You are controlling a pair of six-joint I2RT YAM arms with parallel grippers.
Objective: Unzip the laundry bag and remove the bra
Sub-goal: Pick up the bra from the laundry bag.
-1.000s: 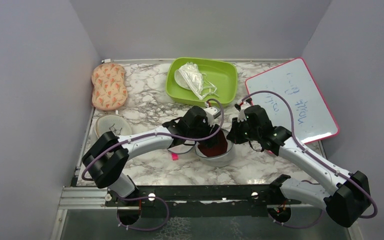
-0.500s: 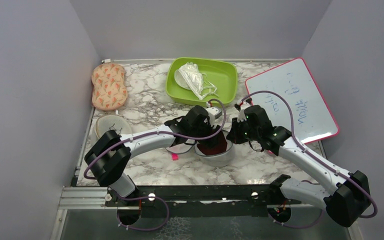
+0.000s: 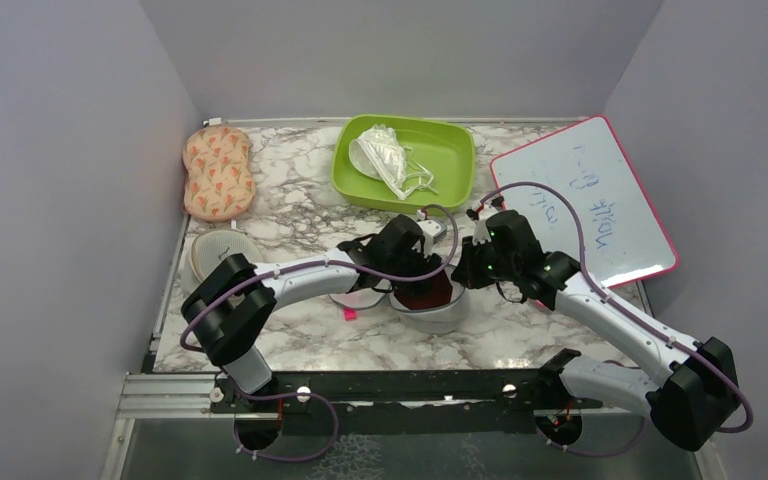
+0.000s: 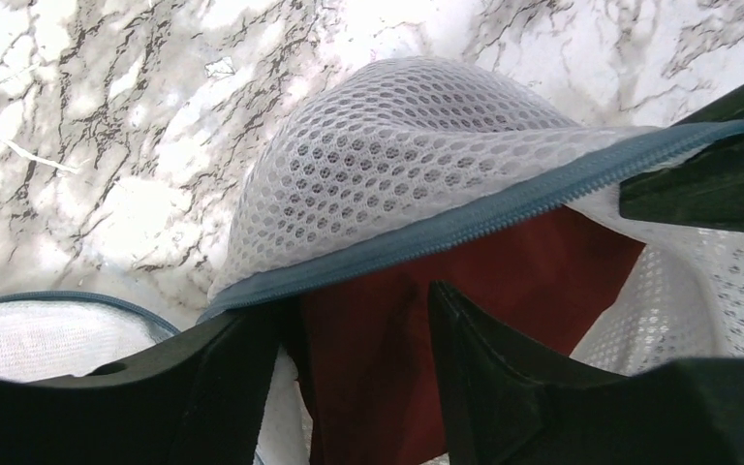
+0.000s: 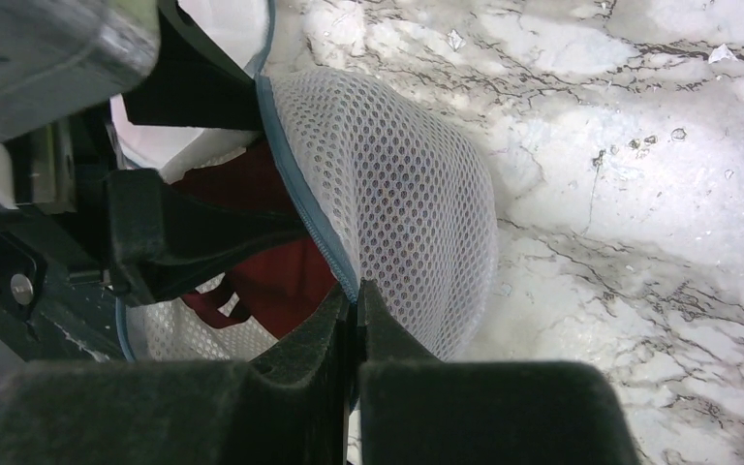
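Right gripper (image 5: 356, 308) clamps the laundry bag (image 5: 397, 194) at its rim. Left gripper (image 4: 354, 383), jaws half apart, straddles the bra (image 4: 504, 281) just ahead, seemingly ungripped.

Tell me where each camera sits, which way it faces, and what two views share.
Top: above and behind the robot, looking down on the table; left arm and right arm show whole.
Left wrist: on the left arm, looking past the left gripper at the mesh bag and red bra.
Right wrist: on the right arm, looking down the right gripper, shut on the bag's rim.
Shared: both wrist views show the bag and the bra.
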